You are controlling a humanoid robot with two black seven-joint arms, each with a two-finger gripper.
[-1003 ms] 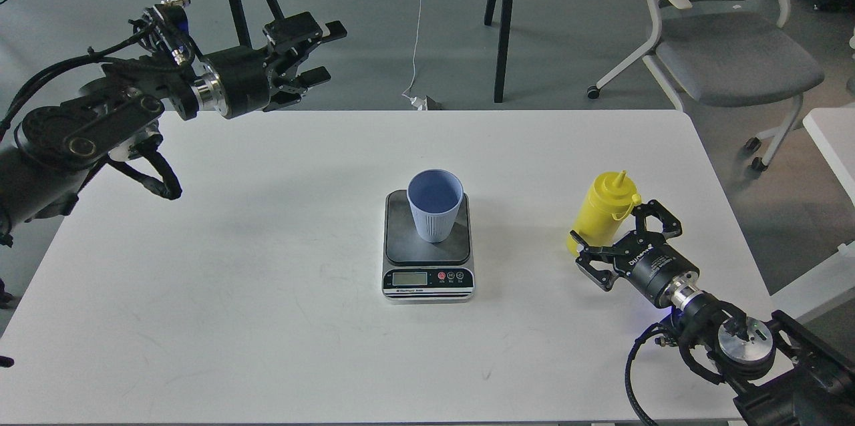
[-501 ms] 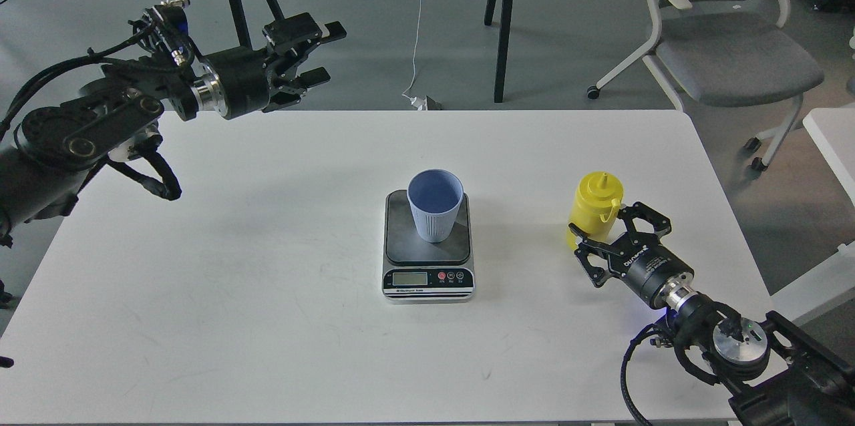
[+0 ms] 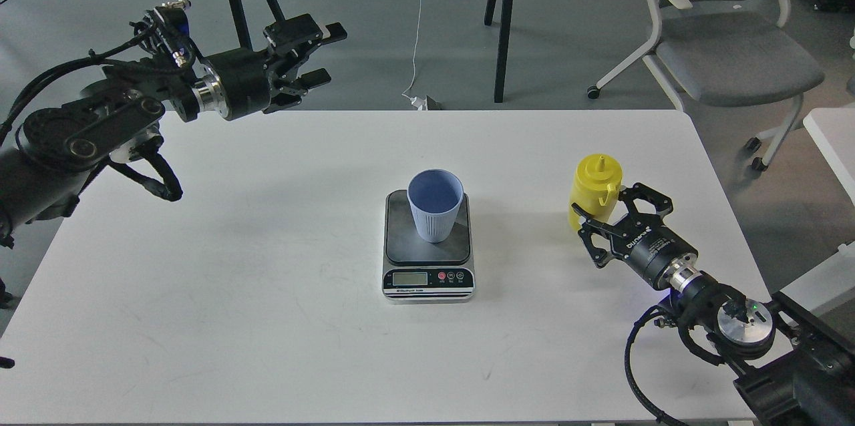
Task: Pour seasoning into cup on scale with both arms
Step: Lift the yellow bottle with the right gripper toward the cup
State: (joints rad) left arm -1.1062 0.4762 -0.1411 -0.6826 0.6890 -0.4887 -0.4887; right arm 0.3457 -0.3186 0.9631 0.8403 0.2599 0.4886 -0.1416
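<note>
A light-blue ribbed cup (image 3: 435, 204) stands upright on the dark platform of a kitchen scale (image 3: 428, 254), set toward the platform's far side. The scale sits near the middle of the white counter (image 3: 267, 292), its silver front with the small display and the red and black buttons turned toward the near edge.

The yellow squeeze bottle (image 3: 594, 191) is held upright just off the counter well to the right of the scale, nearer the right edge than the middle, its pointed nozzle up and a small tethered tip cover hanging at its right shoulder. The right claw (image 3: 609, 215) comes in from the near right corner and lies low over the counter, its two fingers closed on the bottle's lower body. One finger reaches across the bottle's front on the left, the other sits at its right side.

The left claw (image 3: 318, 55) is held high beyond the far left part of the counter, over the floor, pointing right. Its fingers are spread and hold nothing. It is well apart from the cup and the scale.

An office chair (image 3: 728, 45) stands on the floor past the far right corner.
</note>
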